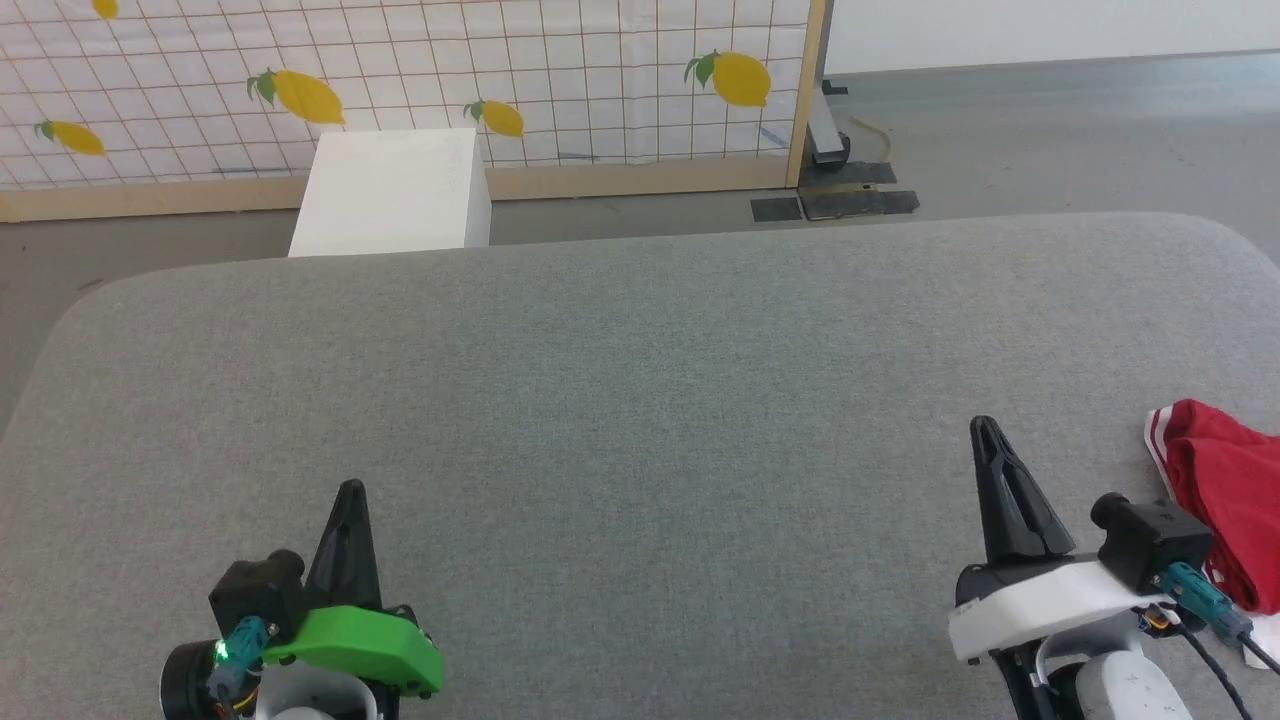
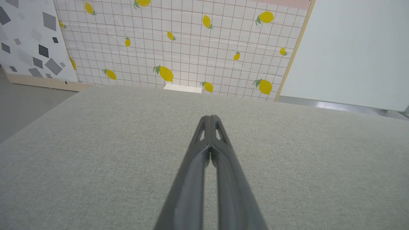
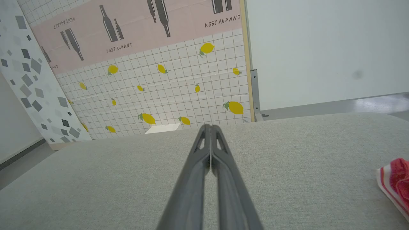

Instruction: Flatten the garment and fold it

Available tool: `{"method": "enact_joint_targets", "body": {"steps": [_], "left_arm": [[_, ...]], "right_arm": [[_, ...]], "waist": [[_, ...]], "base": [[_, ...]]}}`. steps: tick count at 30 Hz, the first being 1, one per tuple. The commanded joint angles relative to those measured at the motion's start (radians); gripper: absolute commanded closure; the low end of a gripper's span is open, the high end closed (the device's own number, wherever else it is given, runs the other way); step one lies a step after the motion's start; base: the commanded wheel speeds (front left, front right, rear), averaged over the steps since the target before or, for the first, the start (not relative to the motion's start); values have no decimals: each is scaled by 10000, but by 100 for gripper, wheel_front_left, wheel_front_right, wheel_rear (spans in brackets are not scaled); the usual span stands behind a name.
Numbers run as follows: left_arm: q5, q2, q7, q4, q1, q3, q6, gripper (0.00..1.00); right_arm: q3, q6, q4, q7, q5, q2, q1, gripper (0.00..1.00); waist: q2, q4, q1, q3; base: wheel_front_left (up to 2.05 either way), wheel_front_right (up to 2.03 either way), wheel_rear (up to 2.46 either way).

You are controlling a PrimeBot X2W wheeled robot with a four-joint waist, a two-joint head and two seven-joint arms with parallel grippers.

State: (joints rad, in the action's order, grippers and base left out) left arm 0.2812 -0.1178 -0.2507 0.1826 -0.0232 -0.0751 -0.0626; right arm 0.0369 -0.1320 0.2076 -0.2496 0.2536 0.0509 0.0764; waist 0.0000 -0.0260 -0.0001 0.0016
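Firstly, check the edges. The grey padded table [image 1: 640, 380] has a far edge running across the head view, with rounded corners at far left and far right. Past that edge lies bare floor [image 1: 1050, 130]. A white box [image 1: 395, 190] stands just behind the far edge, towards the left, and a lemon-print panel [image 1: 560, 70] stands behind the box.

Next, note the open room. You have a wide stretch of bare cloth surface between the two grippers and ahead of both, up to the far edge.

Left gripper [image 1: 350, 488]: it sits at the lower left with its fingers pointing away from the robot. Its fingers are pressed together at the tips and hold nothing.

Right gripper [image 1: 985, 425]: it sits at the lower right, fingers pointing away from the robot and leaning slightly left. Its fingers are likewise together and empty.

Garment [image 1: 1225, 480]: the shirt lies bunched on the table at the right margin of the head view, to the right of the right gripper. The fingers are clear of it. You cannot tell whether the wrist housing touches the cloth.

Orientation: the visible red mass runs near to far along the right side. A red-and-white striped trim sits at its far left corner, facing the middle of the table. The picture edge cuts off the rest, so you cannot tell its full long axis.
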Motion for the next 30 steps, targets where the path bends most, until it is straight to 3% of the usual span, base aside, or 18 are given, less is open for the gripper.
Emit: {"method": "enact_joint_targets", "body": {"steps": [1,30], "left_arm": [[-156,40,91,-92,13,43,37,100],[-797,194,675,-511,66,214,179,100]], "right_arm": [[-20,1,-113,94,-127,0,-45,100],[-104,4,-586,674,-709,-2,-219,100]], "waist": [[0,9,1,0],[0,69,1,-4]], "base": [[0,0,0],[0,0,0]]}}
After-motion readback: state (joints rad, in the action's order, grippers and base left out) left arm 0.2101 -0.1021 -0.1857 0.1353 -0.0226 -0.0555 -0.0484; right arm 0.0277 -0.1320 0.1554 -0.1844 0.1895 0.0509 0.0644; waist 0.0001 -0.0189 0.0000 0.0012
